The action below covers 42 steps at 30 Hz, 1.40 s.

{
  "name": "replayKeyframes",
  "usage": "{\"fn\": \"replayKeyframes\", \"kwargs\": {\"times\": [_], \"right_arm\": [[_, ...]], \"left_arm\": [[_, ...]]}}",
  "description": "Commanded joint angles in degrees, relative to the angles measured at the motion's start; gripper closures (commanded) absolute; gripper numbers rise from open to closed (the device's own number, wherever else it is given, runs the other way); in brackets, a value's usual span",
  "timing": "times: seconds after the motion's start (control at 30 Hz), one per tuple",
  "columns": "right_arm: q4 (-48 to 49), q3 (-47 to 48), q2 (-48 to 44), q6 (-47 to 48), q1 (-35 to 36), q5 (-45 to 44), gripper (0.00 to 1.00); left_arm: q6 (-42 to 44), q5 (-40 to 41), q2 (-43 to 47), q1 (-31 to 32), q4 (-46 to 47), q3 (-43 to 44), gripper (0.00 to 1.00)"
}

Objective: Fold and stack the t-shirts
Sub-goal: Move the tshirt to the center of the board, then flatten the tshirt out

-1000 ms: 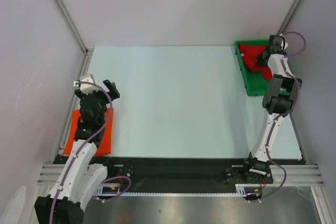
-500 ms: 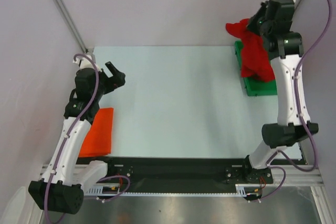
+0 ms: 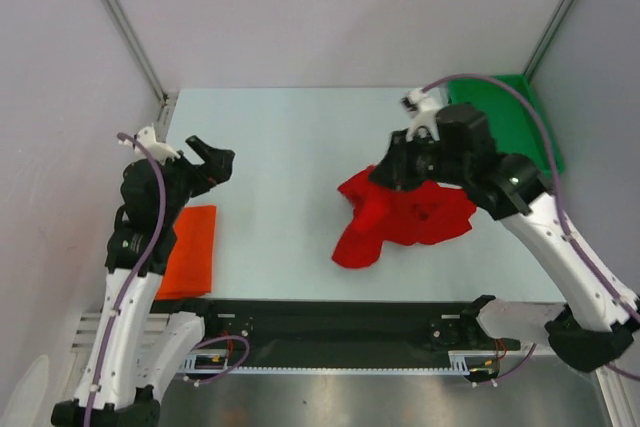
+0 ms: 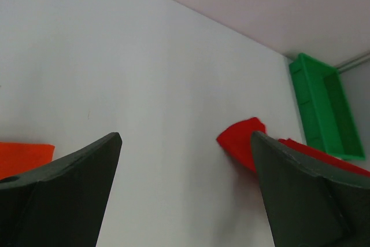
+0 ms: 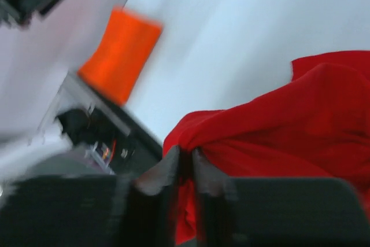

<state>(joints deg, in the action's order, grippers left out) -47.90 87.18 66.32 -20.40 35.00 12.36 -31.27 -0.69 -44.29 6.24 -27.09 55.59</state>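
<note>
**One shirt folded, one in a heap**

Far left, near the front edge of the table (image 3: pixel 290 137): orange t-shirt (image 3: pixel 188 252), flat, already a neat rectangle. Just beyond it, left gripper (image 4: pixel 185 143), raised off the surface, fingers spread wide, carrying nothing. Right of centre: red t-shirt (image 3: pixel 405 212), a crumpled pile partly down on the table, with a bunch of cloth pinched between the closed fingers of the right gripper (image 5: pixel 186 160). Far right, at the back corner: green tray (image 3: pixel 525 112), close to the red cloth.

Roughly halfway, by the look of it. Done: orange fold, red shirt out on the table. Left: spreading the red one flat, folding it, stacking the pair.
</note>
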Motion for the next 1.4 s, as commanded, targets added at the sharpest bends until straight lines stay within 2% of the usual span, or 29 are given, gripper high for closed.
{"fn": "replayKeyframes", "kwargs": {"times": [0.0,0.03,0.07,0.1,0.13,0.2,0.23,0.3,0.33,0.37,0.47,0.53,0.6,0.7,0.77,0.9,1.0,1.2,1.23,1.3,1.33,1.37], "right_arm": [[-2.8,1.7,6.8,6.1,7.3,13.6,0.76],[-3.5,1.8,8.2,6.8,7.3,14.3,0.63],[-4.7,1.5,8.8,7.2,7.0,14.5,0.38],[-5.1,1.1,9.3,7.6,5.4,14.3,0.30],[-5.7,0.6,9.7,7.4,4.1,14.5,0.26],[-7.6,-1.4,11.3,6.0,0.3,12.0,0.24],[-7.8,-3.0,11.6,4.0,-4.1,10.2,0.23],[-7.4,-7.9,11.8,2.3,-9.3,5.7,0.23],[-6.8,-9.7,11.7,0.6,-15.3,3.8,0.24],[-3.8,-11.7,11.5,0.4,-17.6,3.1,0.26],[1.3,-18.1,12.3,-0.8,-25.3,2.8,0.30],[2.6,-19.8,14.5,-0.6,-27.2,2.5,0.29],[3.2,-21.0,15.8,-1.0,-29.7,0.6,0.27],[6.1,-24.1,15.8,-2.0,-34.0,1.5,0.26],[7.7,-24.7,16.5,-1.6,-34.5,2.1,0.25],[9.3,-24.4,19.5,-1.5,-34.6,1.6,0.26],[11.3,-24.5,22.0,-1.2,-34.6,1.7,0.29],[13.2,-23.7,26.3,-0.5,-34.6,-1.5,0.39],[13.7,-23.5,27.0,0.1,-34.6,-1.8,0.40],[14.1,-22.5,28.8,0.4,-34.6,-1.9,0.45],[14.8,-22.2,29.4,0.5,-34.4,-1.6,0.47],[15.3,-22.0,30.5,0.5,-34.1,-1.6,0.50]], "left_arm": [[2.5,-7.4,2.8,-0.4,5.5,-3.8,0.00],[3.0,-9.1,1.9,-0.4,5.6,-4.1,0.00],[3.0,-13.2,0.7,-0.2,5.6,-3.9,0.00],[3.1,-15.1,-0.3,0.3,5.5,-3.9,0.00],[3.0,-16.3,-2.9,1.1,5.6,-4.0,0.00],[3.2,-15.4,-5.7,6.5,5.7,-4.0,0.02],[3.5,-14.7,-8.4,8.9,5.7,-3.9,0.03],[3.4,-13.5,-12.2,15.9,6.2,-3.4,0.06],[3.4,-13.6,-17.0,17.9,6.2,-3.0,0.09],[3.8,-13.8,-19.3,22.2,6.9,-2.3,0.10],[7.8,-12.0,-29.7,29.2,8.1,2.4,0.11],[9.6,-12.6,-35.9,30.5,8.8,7.0,0.09],[11.8,-11.7,-45.1,30.9,8.8,13.2,0.01],[13.7,-7.2,-56.5,31.6,6.7,23.1,0.01],[13.3,-3.5,-61.5,31.6,5.3,27.2,0.05],[11.9,-4.9,-74.9,31.7,3.3,38.0,0.16],[10.0,-8.2,-79.5,31.7,1.3,42.3,0.18],[8.9,-11.2,-86.0,32.9,1.0,45.3,0.19],[8.7,-12.0,-86.8,32.8,0.9,45.7,0.21],[8.5,-13.9,-88.2,32.8,0.8,46.9,0.38],[8.4,-14.0,-88.3,32.8,0.9,47.1,0.51],[8.4,-13.9,-87.9,32.8,0.8,47.1,0.58]]}}
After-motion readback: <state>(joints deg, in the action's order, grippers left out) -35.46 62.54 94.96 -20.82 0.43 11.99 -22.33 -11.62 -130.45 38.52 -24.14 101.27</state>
